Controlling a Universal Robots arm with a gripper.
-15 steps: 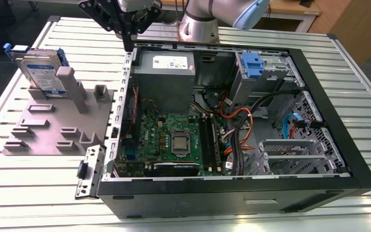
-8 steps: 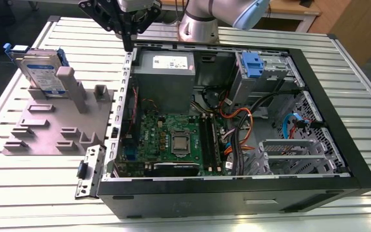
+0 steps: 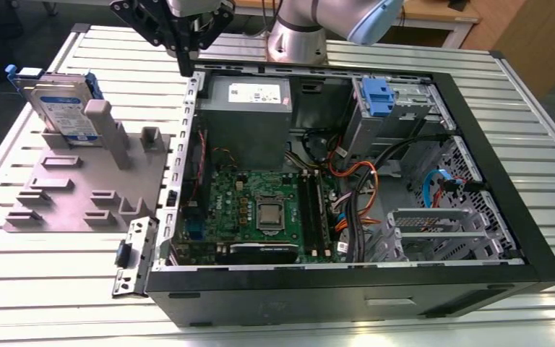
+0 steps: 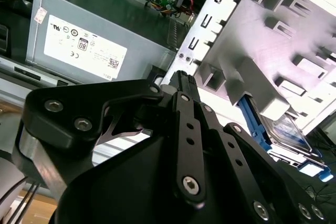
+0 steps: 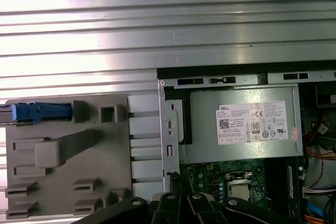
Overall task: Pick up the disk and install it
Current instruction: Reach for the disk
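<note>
Disk (image 3: pixel 66 108): silver, blue carrier frame, standing upright in grey fixture (image 3: pixel 75 195).

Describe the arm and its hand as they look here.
The arm is silver-grey, with a rounded joint under a pale blue cap. Its hand is matte black: flat linked bars pinned with silver screws, tapering to a narrow tip.

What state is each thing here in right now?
disk: standing upright in the grey holder, not yet picked up.
computer case: lying on its side, open, insides showing.
gripper: shut, empty, above the case's edge nearest the holder.
</note>
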